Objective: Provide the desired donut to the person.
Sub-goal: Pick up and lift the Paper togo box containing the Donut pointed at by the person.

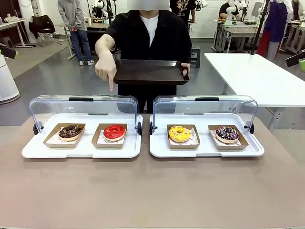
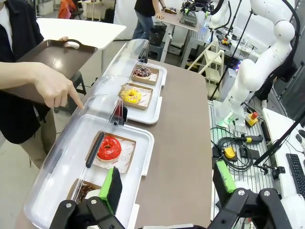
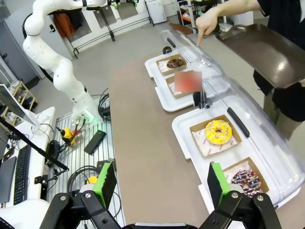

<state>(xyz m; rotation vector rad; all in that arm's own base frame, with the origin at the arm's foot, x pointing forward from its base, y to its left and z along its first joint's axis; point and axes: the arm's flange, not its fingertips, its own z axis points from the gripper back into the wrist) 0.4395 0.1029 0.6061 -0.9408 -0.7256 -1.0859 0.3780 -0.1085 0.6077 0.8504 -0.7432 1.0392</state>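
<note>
**A:** Nearest us are the left gripper's (image 2: pixel 167 183) own green pads (image 2: pixel 112 188), standing wide apart with nothing between them. What do we see past them?

**B:** We see the red donut (image 2: pixel 109 148) just beyond one pad, in its cardboard box (image 2: pixel 125 161) on the left tray (image 2: pixel 147 143). It lies apart from the gripper and nothing touches it.

**A:** And the right gripper (image 3: pixel 160 183)?

**B:** Spread open as well, and empty, at the table's right end. We see the yellow donut (image 3: pixel 218 131) and the sprinkled donut (image 3: pixel 247 180) past it on the right tray (image 3: pixel 183 138).

**A:** Where do we place the red one from the front?

**B:** It is the right-hand of the two on the left tray, with the chocolate donut (image 1: pixel 70 131) to its left. The person (image 1: pixel 150 38) stands at the far side. One hand (image 1: pixel 105 67) points down, the fingertip above that tray's far edge and in line with the red donut. The other hand holds a dark serving tray (image 1: pixel 147 71) level.

**A:** What room do we have?

**B:** Both clear lids (image 1: pixel 83 107) stand raised along the trays' far sides, so each tray is open from above and from the near side. A broad band of brown table (image 1: pixel 152 191) runs between the trays and the near edge. Between the two trays we see only a narrow gap, with black hinge knobs on either side of it.
</note>
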